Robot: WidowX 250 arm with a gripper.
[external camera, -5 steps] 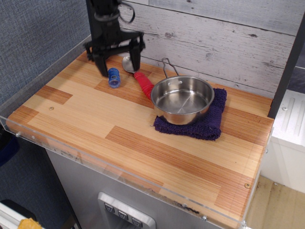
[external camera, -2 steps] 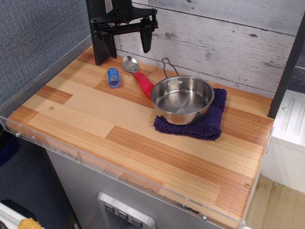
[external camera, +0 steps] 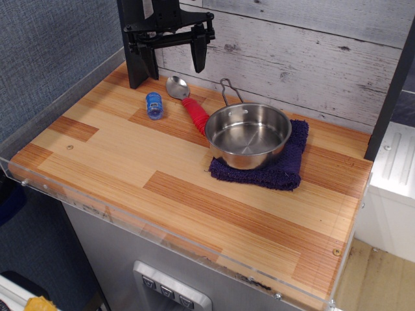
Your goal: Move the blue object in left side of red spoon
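Counter of striped wood: we see the blue object lying far left, the red spoon just to its right, then a saucepan on purple cloth; gripper hangs above, spread wide, empty

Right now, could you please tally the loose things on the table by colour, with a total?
Blue: 1, the blue object
Red and silver: 1, the red spoon
Silver: 1, the saucepan
Dark purple-blue: 1, the cloth under the saucepan
Total: 4
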